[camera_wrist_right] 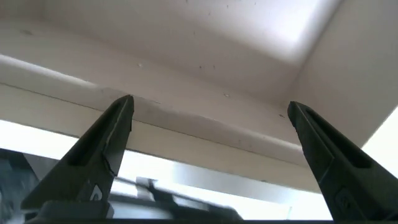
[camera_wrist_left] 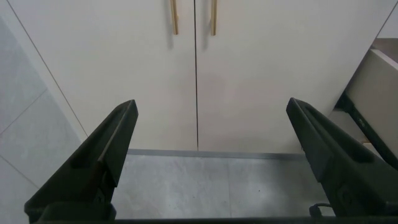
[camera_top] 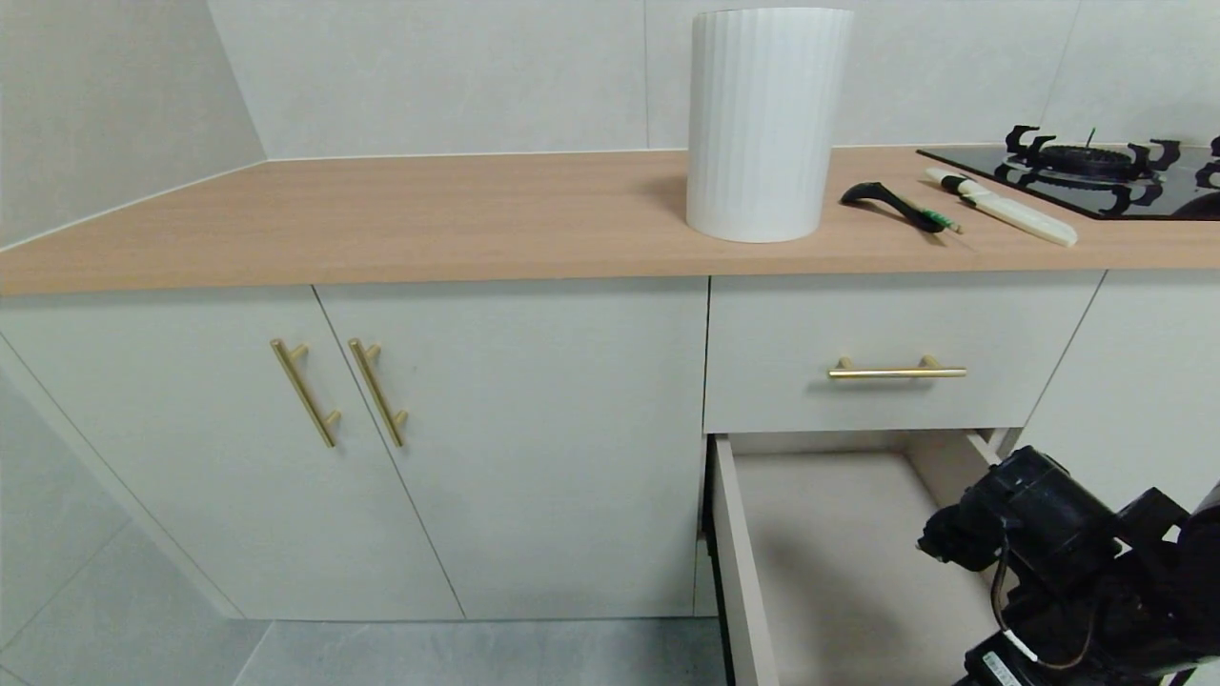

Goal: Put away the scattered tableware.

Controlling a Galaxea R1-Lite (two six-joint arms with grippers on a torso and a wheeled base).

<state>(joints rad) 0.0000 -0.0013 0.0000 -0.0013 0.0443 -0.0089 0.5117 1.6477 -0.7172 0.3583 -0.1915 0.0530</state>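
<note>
Left jaws: spread wide, nothing held, parked low facing the closed cabinet doors (camera_wrist_left: 249, 74), floor (camera_wrist_left: 205, 186) beneath. Right jaws: spread wide too, nothing held, over the pulled-out drawer (camera_top: 742, 557), its bare bottom facing them. Tableware is up on the desk (camera_top: 429, 219), well above my right jaws: black spoon (camera_top: 882, 200) and long white utensil (camera_top: 1006, 214), side by side between the white ribbed canister (camera_top: 762, 124) and the stove (camera_top: 1087, 167), near the desk's front edge. Can't tell what's in the canister. Closed drawer front (camera_top: 896, 324) sits between the desk edge and the open drawer.
</note>
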